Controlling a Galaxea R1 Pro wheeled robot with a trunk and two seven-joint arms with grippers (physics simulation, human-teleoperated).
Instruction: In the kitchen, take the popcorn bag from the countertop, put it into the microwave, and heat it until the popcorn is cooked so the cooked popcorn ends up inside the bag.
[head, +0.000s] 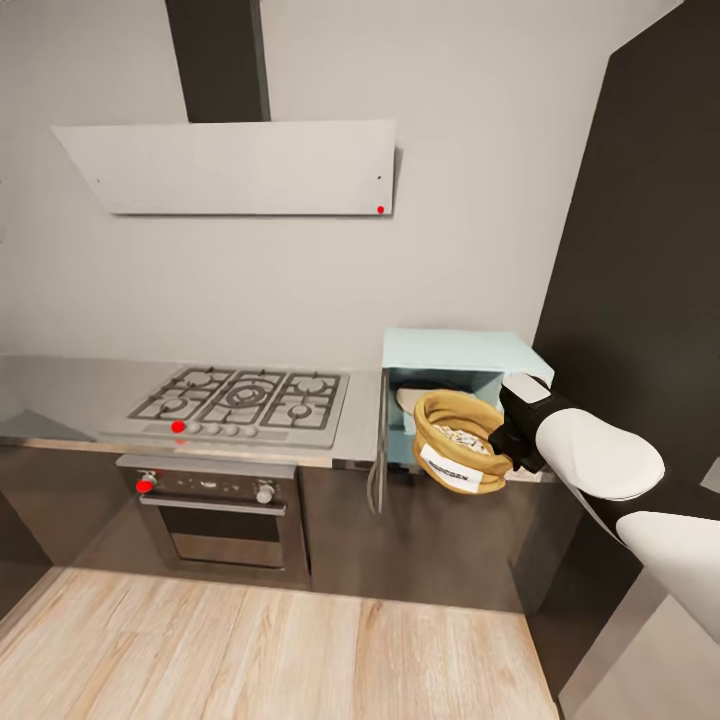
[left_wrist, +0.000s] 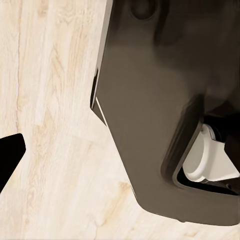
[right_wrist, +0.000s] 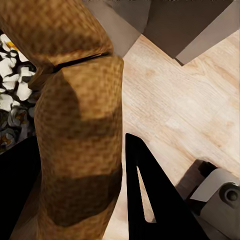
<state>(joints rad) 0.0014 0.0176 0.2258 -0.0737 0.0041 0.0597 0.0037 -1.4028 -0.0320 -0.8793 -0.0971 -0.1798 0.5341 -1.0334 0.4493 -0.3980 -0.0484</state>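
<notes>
Head view: popcorn bag (head: 457, 441) in right gripper (head: 508, 437).

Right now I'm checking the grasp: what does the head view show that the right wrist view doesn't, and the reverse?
Head view alone: the microwave with its door open, the hob, the hood. Right wrist view alone: a dark finger close against the bag's woven side. Both: the bag held by the right gripper, popcorn inside, wooden floor.

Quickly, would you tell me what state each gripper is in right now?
Left gripper: cannot be told; one dark fingertip shows above the wooden floor.
Right gripper: closed on the popcorn bag, held in front of the open microwave.
</notes>
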